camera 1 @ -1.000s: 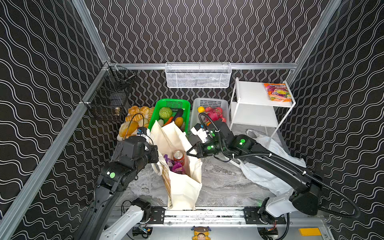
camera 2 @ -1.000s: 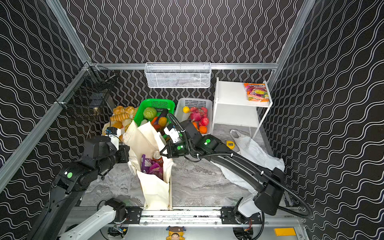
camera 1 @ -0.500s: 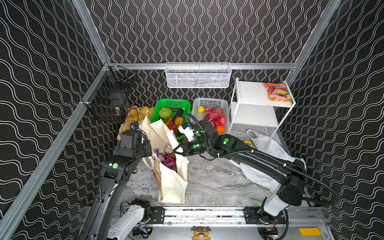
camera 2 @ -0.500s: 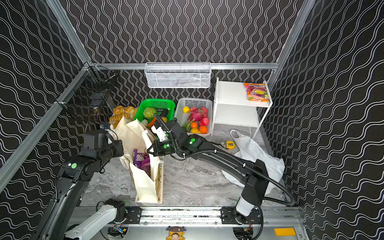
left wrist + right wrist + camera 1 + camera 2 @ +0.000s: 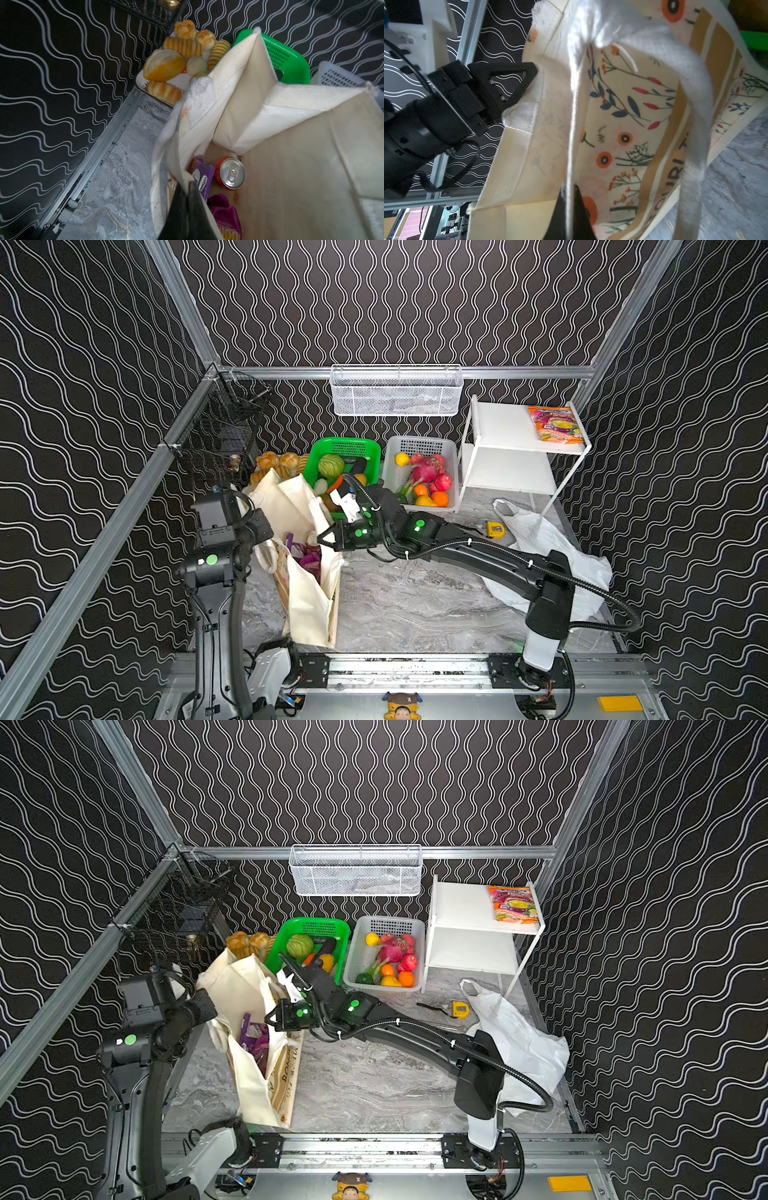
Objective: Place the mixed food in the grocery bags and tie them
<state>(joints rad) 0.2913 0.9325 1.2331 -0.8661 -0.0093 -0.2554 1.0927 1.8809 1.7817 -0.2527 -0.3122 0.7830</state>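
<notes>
canvas tote, partial lettering "OURI"

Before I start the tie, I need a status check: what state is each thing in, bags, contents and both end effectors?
canvas tote: standing, mouth held open, untied.
left end effector: shut on the tote's rim.
right end effector: shut on the tote's opposite side.
soda can: upright inside the tote, unopened.
purple snack packets: inside the tote, beside the can.
plastic bag: slumped on the table, untied.
</notes>
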